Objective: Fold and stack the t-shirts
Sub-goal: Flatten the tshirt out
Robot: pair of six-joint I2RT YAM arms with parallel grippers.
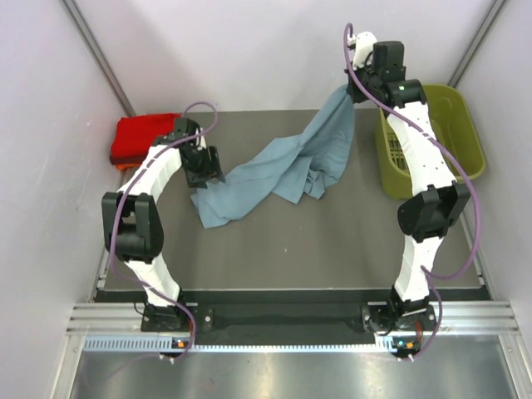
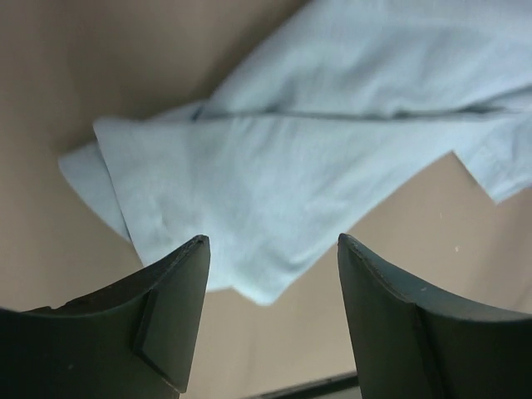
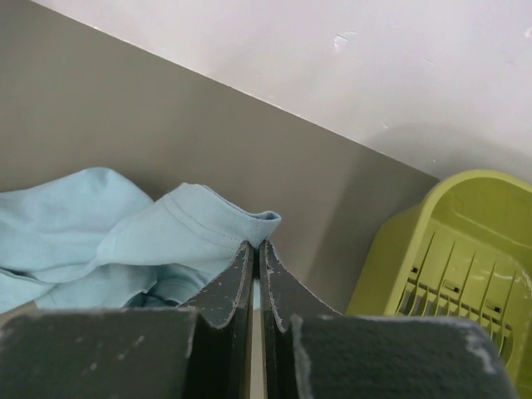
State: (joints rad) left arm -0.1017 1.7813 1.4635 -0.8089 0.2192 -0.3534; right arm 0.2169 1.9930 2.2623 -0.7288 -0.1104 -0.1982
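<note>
T-shirt (image 1: 266, 170) trails across grey table (image 1: 332, 241), white walls (image 1: 249, 50).

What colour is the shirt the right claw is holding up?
The shirt is a plain dusty grey-blue, clearest in the top external view.

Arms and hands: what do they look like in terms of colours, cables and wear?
The left arm and right arm have white shells with black joints, and a purple cable loops along each. The left hand and right hand have dark, wedge-shaped fingers. The right hand's are scuffed whitish along the edges.
</note>
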